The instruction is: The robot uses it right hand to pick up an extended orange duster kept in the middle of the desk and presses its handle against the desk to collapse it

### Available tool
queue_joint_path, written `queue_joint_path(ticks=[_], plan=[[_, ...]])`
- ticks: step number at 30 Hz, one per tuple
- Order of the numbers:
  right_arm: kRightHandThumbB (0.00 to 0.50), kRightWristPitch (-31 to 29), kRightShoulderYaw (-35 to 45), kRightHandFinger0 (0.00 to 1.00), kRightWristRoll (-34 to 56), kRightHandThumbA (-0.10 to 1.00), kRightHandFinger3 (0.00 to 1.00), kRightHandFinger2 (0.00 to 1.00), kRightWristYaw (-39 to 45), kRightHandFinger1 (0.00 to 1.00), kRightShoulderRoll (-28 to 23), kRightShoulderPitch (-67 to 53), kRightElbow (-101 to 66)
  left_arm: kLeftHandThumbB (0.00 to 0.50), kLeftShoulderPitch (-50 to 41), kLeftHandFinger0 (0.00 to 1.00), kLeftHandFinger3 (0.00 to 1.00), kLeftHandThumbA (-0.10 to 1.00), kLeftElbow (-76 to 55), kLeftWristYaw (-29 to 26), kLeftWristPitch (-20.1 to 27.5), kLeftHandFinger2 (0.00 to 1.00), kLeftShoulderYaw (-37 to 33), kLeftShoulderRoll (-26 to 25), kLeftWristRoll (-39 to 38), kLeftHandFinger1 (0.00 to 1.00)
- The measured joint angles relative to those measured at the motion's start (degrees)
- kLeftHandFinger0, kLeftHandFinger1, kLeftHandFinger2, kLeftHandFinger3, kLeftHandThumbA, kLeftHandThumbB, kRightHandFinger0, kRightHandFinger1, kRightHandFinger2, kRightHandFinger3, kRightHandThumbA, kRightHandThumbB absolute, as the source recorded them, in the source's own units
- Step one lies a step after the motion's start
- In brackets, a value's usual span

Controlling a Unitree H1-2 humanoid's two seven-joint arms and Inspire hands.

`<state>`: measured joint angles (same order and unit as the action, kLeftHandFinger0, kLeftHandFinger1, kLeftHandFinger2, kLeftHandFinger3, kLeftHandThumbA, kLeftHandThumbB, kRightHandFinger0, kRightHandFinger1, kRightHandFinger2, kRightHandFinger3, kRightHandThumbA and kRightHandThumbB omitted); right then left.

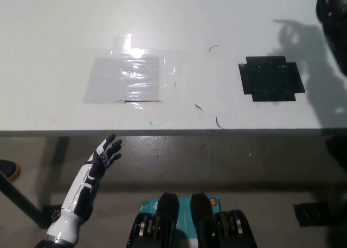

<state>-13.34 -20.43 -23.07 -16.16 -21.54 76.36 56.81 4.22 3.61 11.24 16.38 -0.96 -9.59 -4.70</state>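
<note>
Both hands off desk [65, 31], left hand [105, 152], right hand [331, 9]

Single head view, taken from above and looking steeply down across the near edge of a white desk [179, 20], which fills the upper half of the field, while the floor [217, 161] in front of the desk fills the lower half. The camera stands well back from the surface, so that a clear taped patch [124, 78] left of centre and a black taped patch [271, 78] at right both fall inside the field. The left hand [105, 153] enters at lower left and the right hand [332, 14] at the upper right corner; no second view is supplied for overlap.
</note>
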Motion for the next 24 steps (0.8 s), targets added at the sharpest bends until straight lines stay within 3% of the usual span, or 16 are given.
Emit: queue_joint_path(ticks=[2,4,8,12,13,14,16,17,18,19,20,21,22,24], plan=[[0.226,0.4,-3.9,0.00,-2.4,-0.10,0.59,0.67,0.5,0.29,-0.3,1.3,4.0,0.077,0.0,1.00,1.00,1.00,0.0,0.0,0.0,1.00,0.0,0.0,0.2,1.00],[0.203,0.6,-7.4,0.00,-4.6,-0.10,0.70,0.84,0.6,0.42,-0.2,1.6,8.4,0.083,0.0,1.00,1.00,1.00,-0.1,0.0,0.0,1.00,0.0,0.0,0.4,1.00],[0.205,1.1,-11.2,0.01,-7.1,-0.10,0.80,0.93,1.2,0.53,0.3,0.7,14.6,0.083,0.0,1.00,1.00,1.00,-0.2,0.0,-0.1,1.00,0.0,-0.2,0.7,1.00],[0.212,2.7,-12.8,0.00,-8.7,-0.10,0.76,0.90,2.4,0.53,0.7,-0.6,18.4,0.092,0.0,1.00,1.00,1.00,-0.2,0.0,-0.1,1.00,0.0,-0.2,0.9,1.00],[0.218,3.0,-13.0,0.00,-9.0,-0.10,0.71,0.80,2.7,0.46,0.7,-1.1,18.9,0.110,0.0,1.00,1.00,1.00,-0.2,0.0,-0.1,1.00,0.0,-0.2,1.0,1.00],[0.219,3.4,-13.1,0.00,-9.1,-0.10,0.70,0.76,2.9,0.42,0.9,-1.3,19.6,0.112,0.0,1.00,1.00,1.00,-0.2,0.0,-0.1,1.00,0.0,-0.2,1.1,1.00],[0.218,4.3,-13.3,0.00,-9.6,-0.10,0.69,0.74,3.5,0.41,1.2,-2.0,20.9,0.112,0.0,1.00,1.00,1.00,-0.3,0.0,-0.1,1.00,0.0,-0.2,1.3,1.00],[0.198,4.7,-13.3,0.06,-9.7,-0.10,0.79,0.86,3.7,0.49,1.3,-2.2,21.3,0.102,0.0,1.00,1.00,1.00,-0.3,0.0,-0.1,1.00,0.0,-0.2,1.4,1.00],[0.197,5.2,-13.3,0.10,-9.8,-0.10,0.76,0.80,4.2,0.52,1.4,-2.5,21.7,0.100,0.0,1.00,1.00,1.00,-0.3,0.0,-0.1,1.00,0.0,-0.2,1.4,1.00],[0.262,5.8,-13.3,0.73,-9.8,0.17,1.00,1.00,5.4,1.00,1.6,-2.6,22.1,0.099,0.0,1.00,1.00,1.00,-0.3,0.0,-0.2,1.00,0.0,-0.3,1.5,1.00],[0.264,6.5,-13.2,1.00,-9.8,0.33,1.00,1.00,6.6,1.00,1.8,-2.7,22.4,0.098,0.0,1.00,1.00,1.00,-0.3,0.0,-0.2,1.00,0.0,-0.3,1.6,1.00],[0.261,7.0,-13.3,1.00,-9.8,0.33,1.00,1.00,7.7,1.00,1.9,-2.8,22.8,0.097,0.0,1.00,1.00,1.00,-0.3,0.0,-0.2,1.00,0.0,-0.3,1.6,1.00],[0.411,7.6,-13.3,1.00,-9.8,0.52,1.00,1.00,9.1,1.00,2.2,-2.8,23.4,0.103,0.0,1.00,1.00,1.00,-0.3,0.0,-0.2,1.00,0.0,-0.3,1.7,1.00],[0.416,8.4,-13.4,1.00,-9.8,0.54,1.00,1.00,11.8,1.00,2.6,-3.0,24.0,0.102,0.0,1.00,1.00,1.00,-0.3,0.0,-0.2,1.00,0.0,-0.3,1.7,1.00]])
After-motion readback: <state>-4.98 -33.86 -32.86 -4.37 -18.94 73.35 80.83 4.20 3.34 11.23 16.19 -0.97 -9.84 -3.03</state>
